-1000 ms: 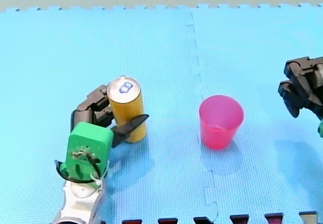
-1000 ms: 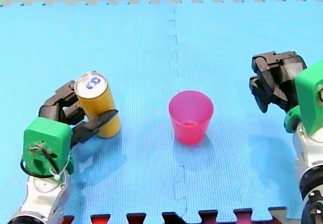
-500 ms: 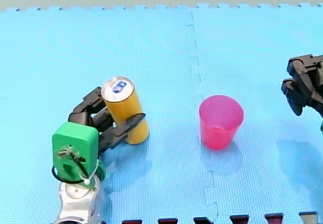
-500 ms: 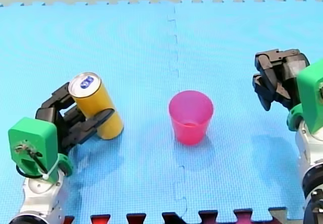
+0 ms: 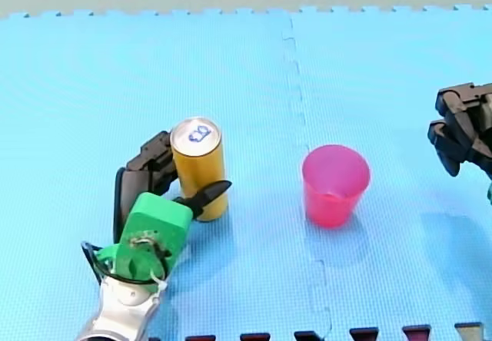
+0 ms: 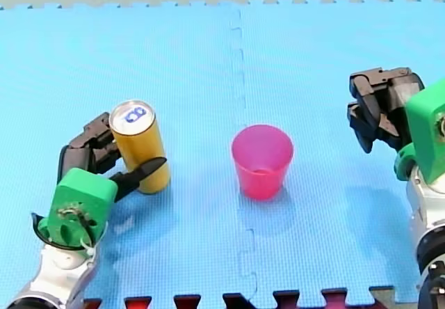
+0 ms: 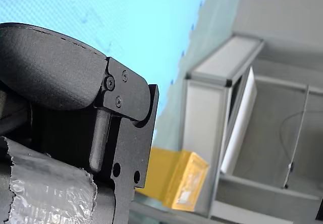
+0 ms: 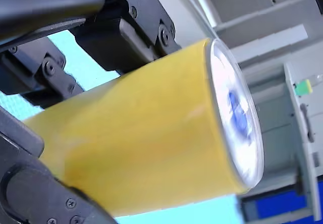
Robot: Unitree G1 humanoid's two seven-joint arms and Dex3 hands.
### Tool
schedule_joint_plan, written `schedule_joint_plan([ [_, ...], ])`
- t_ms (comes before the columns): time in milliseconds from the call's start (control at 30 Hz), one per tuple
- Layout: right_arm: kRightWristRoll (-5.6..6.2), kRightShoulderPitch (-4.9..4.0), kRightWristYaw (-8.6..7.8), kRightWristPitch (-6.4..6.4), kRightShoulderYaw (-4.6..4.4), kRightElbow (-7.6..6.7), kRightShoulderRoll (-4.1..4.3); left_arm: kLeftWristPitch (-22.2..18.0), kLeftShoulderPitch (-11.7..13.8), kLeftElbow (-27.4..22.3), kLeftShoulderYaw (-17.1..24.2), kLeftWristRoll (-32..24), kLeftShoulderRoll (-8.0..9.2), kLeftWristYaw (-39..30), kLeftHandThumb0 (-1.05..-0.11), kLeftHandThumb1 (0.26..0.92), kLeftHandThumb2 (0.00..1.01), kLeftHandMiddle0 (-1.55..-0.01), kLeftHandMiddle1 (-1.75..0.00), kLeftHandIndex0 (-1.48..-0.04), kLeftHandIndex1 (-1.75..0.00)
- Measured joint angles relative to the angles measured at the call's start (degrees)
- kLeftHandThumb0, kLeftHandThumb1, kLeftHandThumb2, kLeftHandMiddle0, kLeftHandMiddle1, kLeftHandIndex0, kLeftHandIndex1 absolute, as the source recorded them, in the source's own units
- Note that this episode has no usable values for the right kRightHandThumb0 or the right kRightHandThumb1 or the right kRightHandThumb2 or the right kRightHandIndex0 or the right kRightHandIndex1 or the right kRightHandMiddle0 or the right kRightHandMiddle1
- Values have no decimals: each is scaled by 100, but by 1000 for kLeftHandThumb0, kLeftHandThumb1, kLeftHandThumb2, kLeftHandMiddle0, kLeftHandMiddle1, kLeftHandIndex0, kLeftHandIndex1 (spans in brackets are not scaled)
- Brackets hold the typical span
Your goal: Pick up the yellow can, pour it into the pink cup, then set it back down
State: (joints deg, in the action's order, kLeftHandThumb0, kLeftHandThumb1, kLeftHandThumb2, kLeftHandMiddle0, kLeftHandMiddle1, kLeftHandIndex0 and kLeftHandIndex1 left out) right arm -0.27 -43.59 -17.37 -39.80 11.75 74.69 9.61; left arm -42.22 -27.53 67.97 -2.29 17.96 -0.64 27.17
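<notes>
The yellow can (image 5: 198, 172) stands upright on the blue mat at the left, silver top up. My left hand (image 5: 181, 183) is shut on it, with black fingers (image 5: 150, 160) behind it and the thumb across its front. In the second wrist view the can (image 8: 151, 143) lies between this hand's black fingers (image 8: 126, 22). The pink cup (image 5: 335, 185) stands upright to the can's right, apart from it. My right hand (image 6: 379, 111) hangs above the mat at the right edge, holding nothing.
The blue foam mat (image 5: 231, 64) has a jigsaw seam (image 5: 296, 87) running front to back just left of the cup. Its toothed front edge (image 6: 278, 298) is close to me. Beyond the mat's far side stand a metal frame (image 7: 217, 133) and a yellow box (image 7: 176, 176).
The can leaned to the left half a second ago and now stands upright. My left wrist has swung to the right, nearer the can. The cup and right hand have stayed put.
</notes>
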Motion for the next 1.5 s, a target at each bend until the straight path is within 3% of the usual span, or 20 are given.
schedule_joint_plan([
  [233, 3, -10, -5, 33, 1, -5, 5, 400, 16, -44, -661, 920, 262, 1113, -1048, 823, 8, -343, 0, -405, 0],
  [433, 7, -30, -20, 51, 1, -13, 14, 501, 45, -121, -853, 983, 315, 1213, -1048, 824, 6, -309, 0, -340, 0],
  [667, 11, -39, -25, 66, 5, -13, 22, 639, 51, -185, -969, 961, 367, 1093, -1048, 877, 23, -209, 0, -216, 0],
  [967, 12, -39, -25, 65, 9, -12, 22, 741, 119, -317, -873, 492, 382, 252, -1048, 870, 8, -132, 0, -141, 0],
  [1200, 8, -39, -24, 54, 8, -10, 46, 89, 215, -314, -471, -280, 251, -491, -1048, 861, 2, -178, -22, -170, -14],
  [1500, 10, -36, -90, 52, 20, -3, 104, -163, 193, -83, -147, -623, 162, -806, -1048, 842, 0, -220, -34, -202, -19],
])
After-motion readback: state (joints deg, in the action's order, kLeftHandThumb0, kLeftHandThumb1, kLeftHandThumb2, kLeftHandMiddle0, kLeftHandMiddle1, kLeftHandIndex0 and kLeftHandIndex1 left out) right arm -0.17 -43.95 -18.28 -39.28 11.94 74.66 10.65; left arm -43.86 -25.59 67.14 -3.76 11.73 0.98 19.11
